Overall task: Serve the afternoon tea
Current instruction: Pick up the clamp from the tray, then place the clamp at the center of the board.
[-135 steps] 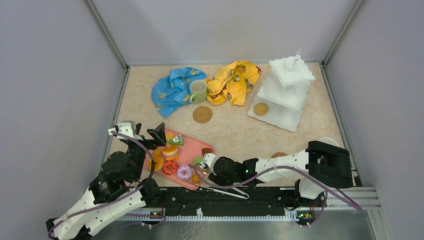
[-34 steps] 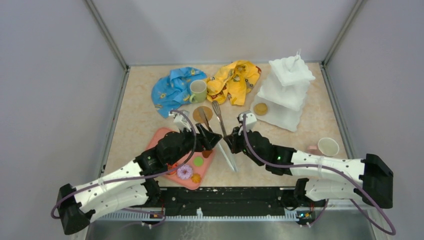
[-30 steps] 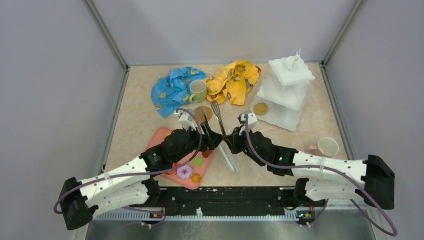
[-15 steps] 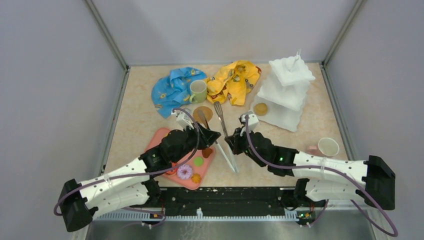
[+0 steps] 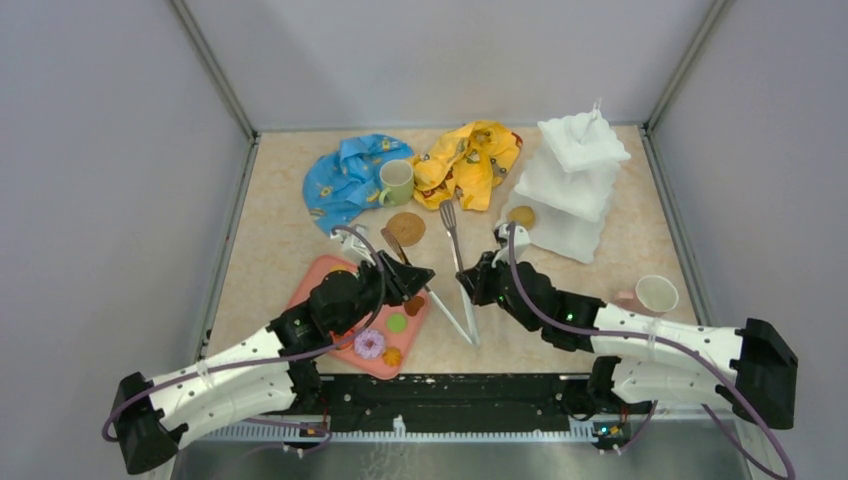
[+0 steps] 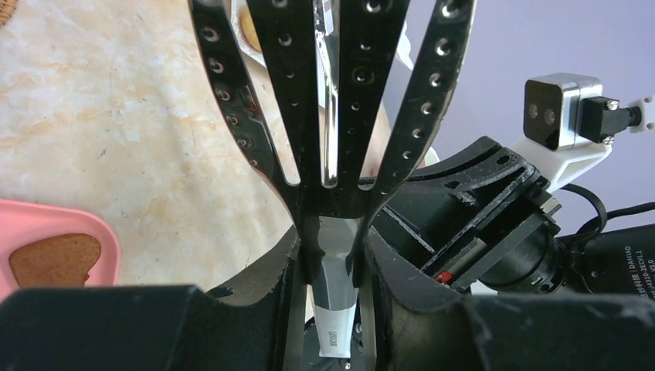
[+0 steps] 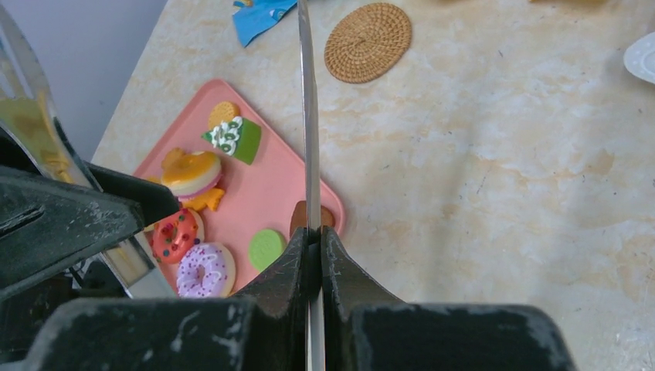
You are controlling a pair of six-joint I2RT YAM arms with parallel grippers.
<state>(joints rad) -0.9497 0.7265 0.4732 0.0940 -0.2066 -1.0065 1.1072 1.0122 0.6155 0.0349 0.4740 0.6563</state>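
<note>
So, far left at the back there's a crumpled blue patterned cloth with the pale green mug right beside it. A round woven brown coaster lies just in front of the mug on the marbled beige desk. Nearer the arms, the flat pink rectangular tray holds the small colourful toy pastries and donuts. The left pincer hangs over the tray's right side, clamped on one arm of a pair of shiny metal tongs. The right pincer is squeezed fully together on the thin edge of the other arm. The tongs are spread in a V, joined at the near end. Behind them is a crumpled yellow cloth. Further right stands the white three-tier square stand with one round tan biscuit on its bottom tier. The white mug sits near the desk's right edge.
</note>
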